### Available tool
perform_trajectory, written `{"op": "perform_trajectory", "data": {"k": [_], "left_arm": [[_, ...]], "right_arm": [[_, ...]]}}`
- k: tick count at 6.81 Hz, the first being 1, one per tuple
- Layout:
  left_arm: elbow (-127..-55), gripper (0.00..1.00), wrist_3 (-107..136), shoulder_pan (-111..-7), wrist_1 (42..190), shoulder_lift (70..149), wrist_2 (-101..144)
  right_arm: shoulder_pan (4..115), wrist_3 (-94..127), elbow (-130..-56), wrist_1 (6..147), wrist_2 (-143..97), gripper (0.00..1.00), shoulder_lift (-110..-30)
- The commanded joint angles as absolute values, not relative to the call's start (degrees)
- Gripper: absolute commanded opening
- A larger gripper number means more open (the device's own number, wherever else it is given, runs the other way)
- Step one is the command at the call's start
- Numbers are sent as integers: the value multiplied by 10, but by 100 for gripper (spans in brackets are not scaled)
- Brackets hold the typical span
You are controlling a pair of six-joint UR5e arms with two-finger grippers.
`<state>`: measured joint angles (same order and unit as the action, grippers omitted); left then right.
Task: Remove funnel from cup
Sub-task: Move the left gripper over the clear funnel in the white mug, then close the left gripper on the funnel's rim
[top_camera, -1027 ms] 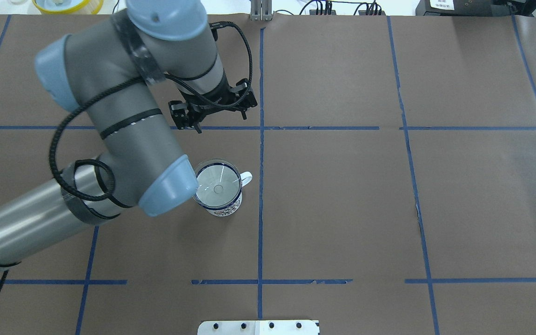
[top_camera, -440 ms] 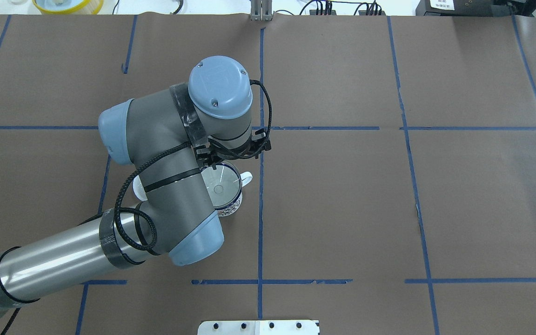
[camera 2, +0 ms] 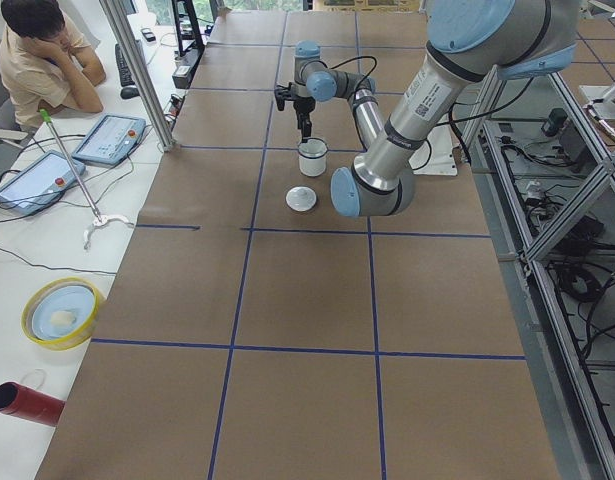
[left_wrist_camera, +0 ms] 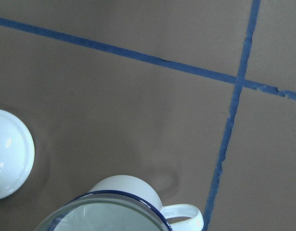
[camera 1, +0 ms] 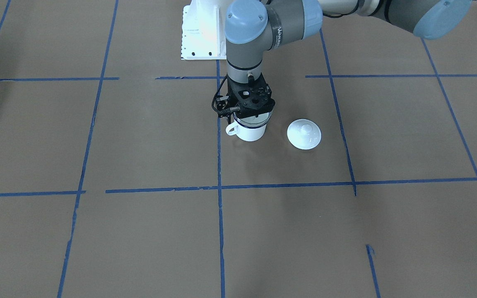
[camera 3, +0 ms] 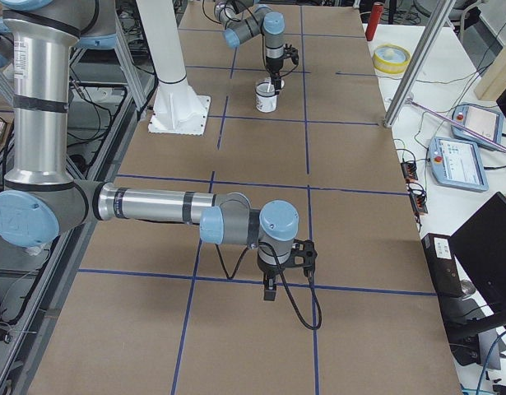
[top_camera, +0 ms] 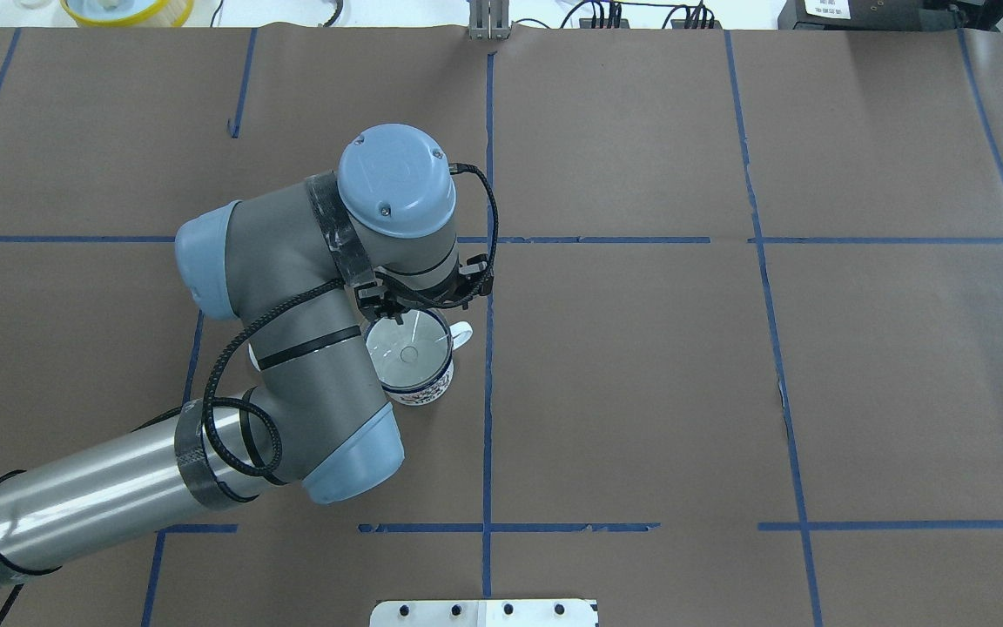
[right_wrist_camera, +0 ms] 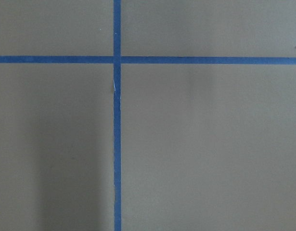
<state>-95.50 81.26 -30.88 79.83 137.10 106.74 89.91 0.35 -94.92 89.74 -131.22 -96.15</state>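
Nearest, at the lower middle of the right side view, the right gripper (camera 3: 271,290) is hanging idle over the table (camera 3: 359,206), its pincer wide open. Further in, left of centre in the overhead view, the funnel (top_camera: 408,350) is still sitting in the cup (top_camera: 422,396), neither having shifted. Beyond them, the left gripper (camera 1: 249,112), standing well above the cup in frame a second ago, is now settling onto the funnel's far rim. Its pincer is still apart, though whether it has started to close cannot be told, so the approach is judged to be finishing and the lift not yet starting.
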Motion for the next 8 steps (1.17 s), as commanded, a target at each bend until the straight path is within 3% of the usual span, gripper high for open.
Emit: {"op": "perform_trajectory", "data": {"k": [1, 2, 5, 6, 7, 8], "left_arm": [[-954, 75, 810, -304, 799, 1373, 1080], [-954, 74, 811, -300, 799, 1375, 1080], [-942, 48, 811, -293, 809, 1375, 1080], [-940, 45, 811, -293, 815, 1374, 1080], [-940, 36, 811, -293, 815, 1375, 1080], [-944, 12, 811, -293, 814, 1376, 1081]], "right_arm": [[899, 4, -949, 897, -1312, 100, -962], [899, 4, -949, 897, -1312, 100, -962], [899, 4, -949, 897, -1312, 100, -962], [899, 4, -949, 897, -1312, 100, -962], [899, 4, -949, 897, -1312, 100, -962], [899, 4, -949, 897, -1312, 100, -962]]}}
